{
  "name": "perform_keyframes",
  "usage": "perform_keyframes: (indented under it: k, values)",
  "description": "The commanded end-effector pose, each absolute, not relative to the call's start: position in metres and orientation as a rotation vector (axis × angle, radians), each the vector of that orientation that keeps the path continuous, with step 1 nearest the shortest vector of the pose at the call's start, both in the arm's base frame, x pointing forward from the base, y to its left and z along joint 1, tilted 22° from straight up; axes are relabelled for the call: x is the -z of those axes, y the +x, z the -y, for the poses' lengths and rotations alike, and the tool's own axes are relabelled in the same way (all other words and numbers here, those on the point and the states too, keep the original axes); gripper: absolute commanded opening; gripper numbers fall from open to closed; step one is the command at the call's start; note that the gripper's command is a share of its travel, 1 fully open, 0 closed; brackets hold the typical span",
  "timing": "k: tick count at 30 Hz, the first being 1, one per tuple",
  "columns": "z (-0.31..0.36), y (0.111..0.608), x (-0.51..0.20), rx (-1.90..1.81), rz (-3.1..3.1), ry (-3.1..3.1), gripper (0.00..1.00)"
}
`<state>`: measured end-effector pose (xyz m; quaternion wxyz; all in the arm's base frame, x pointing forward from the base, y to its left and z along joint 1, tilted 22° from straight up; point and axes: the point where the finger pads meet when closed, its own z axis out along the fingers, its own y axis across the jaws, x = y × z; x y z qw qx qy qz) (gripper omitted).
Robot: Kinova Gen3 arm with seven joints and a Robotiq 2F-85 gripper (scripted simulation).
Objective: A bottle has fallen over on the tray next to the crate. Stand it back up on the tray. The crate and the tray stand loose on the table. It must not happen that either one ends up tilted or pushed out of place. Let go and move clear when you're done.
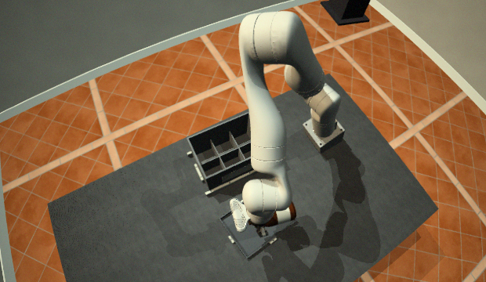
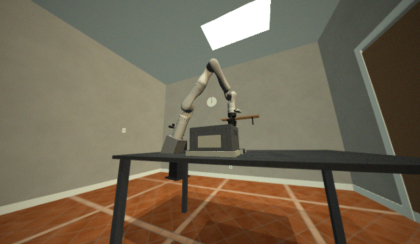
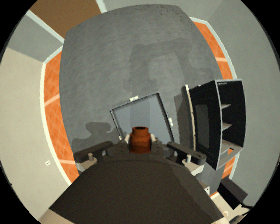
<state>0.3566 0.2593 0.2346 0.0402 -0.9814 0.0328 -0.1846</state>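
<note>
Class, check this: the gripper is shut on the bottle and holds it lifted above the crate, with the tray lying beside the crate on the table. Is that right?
One thing is wrong: the gripper, shut on the bottle, holds it above the tray, not above the crate. The top view shows this. The tray does lie beside the crate on the table.

no readable text, labels, brands or numbers anywhere; round wall clock [image 2: 211, 102] too small to read.

the arm bends over the dark crate [image 2: 213, 137] on the surface [image 2: 298, 157]; its gripper [image 2: 232, 123] grips a brown bottle [image 2: 242, 118] lying level above the tray beside the crate.
</note>
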Motion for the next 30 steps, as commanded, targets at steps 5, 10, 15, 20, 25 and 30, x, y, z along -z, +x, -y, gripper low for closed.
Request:
perform_keyframes:
  k: [5, 10, 15, 20, 25, 30]
  values:
    - [-0.26, 0.3564, -0.2355, 0.563, -0.186, -2.991, 0.0]
    - [-0.26, 0.3564, -0.2355, 0.554, -0.305, -2.968, 0.0]
    - [-0.26, 0.3564, -0.2355, 0.547, -0.393, -2.947, 0.0]
    - [-0.26, 0.3564, -0.2355, 0.545, -0.419, -2.941, 0.0]
    - [-0.26, 0.3564, -0.2355, 0.544, -0.426, -2.939, 0.0]
    - [-0.26, 0.3564, -0.2355, 0.544, -0.426, -2.939, 0.0]
